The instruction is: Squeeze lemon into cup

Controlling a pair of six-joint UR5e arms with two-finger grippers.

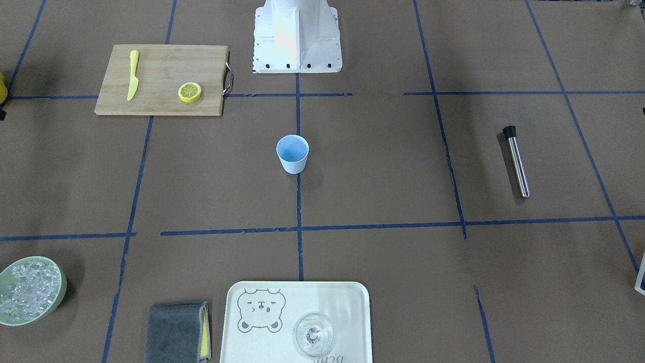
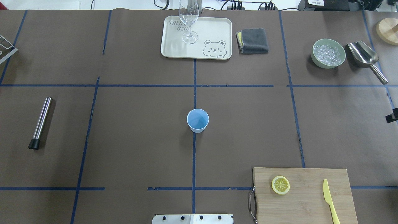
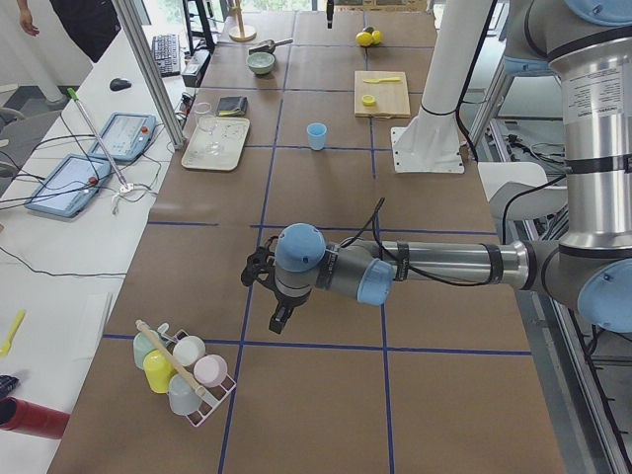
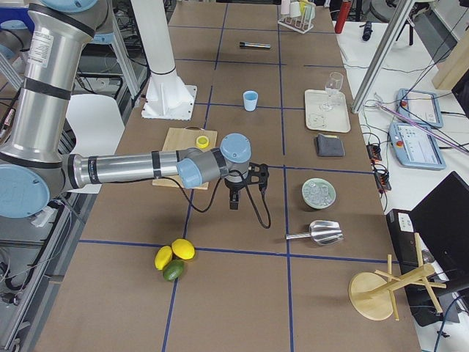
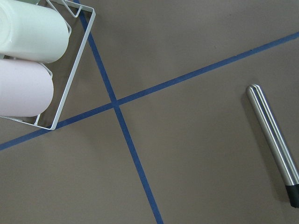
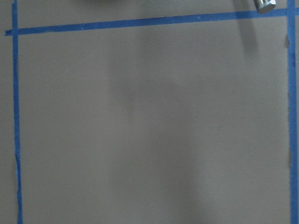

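Tray (image 1: pixel 347 312) with a bear print sits at the operators' edge, a stemmed glass (image 1: pixel 313 334) standing upright on it; folded grey cloth (image 1: pixel 176 330) just beside the tray, bowl (image 1: pixel 63 290) of ice further along the same edge. Cup (image 1: pixel 292 154) stands upright mid-table, on the centre tape line, nothing touching it. Lemon (image 1: pixel 189 92) slice lies flat on the wooden board (image 1: pixel 161 70) close to the robot's base on its right side, near the board's handle end and well apart from the cup. Yellow knife (image 1: pixel 133 74) lies on the same board, apart from the slice. Steel rod (image 1: pixel 517 161) with a black tip lies on the robot's left side. Left gripper (image 3: pixel 278 318) hangs over bare table near a wire rack (image 3: pixel 183 370) of cups, between it and the rod. Right gripper (image 4: pixel 234 199) hovers over the table between board and ice bowl, holding nothing that I can see. Whether either gripper's fingers are spread or closed, I cannot tell from these side views.
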